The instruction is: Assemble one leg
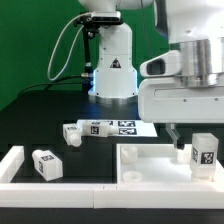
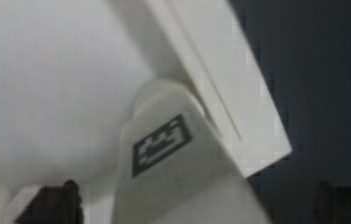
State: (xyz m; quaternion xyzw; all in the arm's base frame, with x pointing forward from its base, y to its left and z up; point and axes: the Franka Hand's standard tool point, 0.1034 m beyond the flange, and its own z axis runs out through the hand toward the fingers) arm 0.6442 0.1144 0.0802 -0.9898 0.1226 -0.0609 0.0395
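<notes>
Far left, the counter (image 1: 35,115) lies open. Near left, white bars (image 1: 12,165) wall in a leg (image 1: 46,164); at right the end effector (image 1: 188,140) crowds the panel (image 1: 145,165).

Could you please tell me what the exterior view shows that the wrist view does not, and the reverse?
Only the exterior view: the robot base, the marker board, a lying leg beside it, and another leg at that view's left. Only the wrist view: both dark fingertips, spread apart. Both: the nearest leg, with its tag, against the white panel.
</notes>
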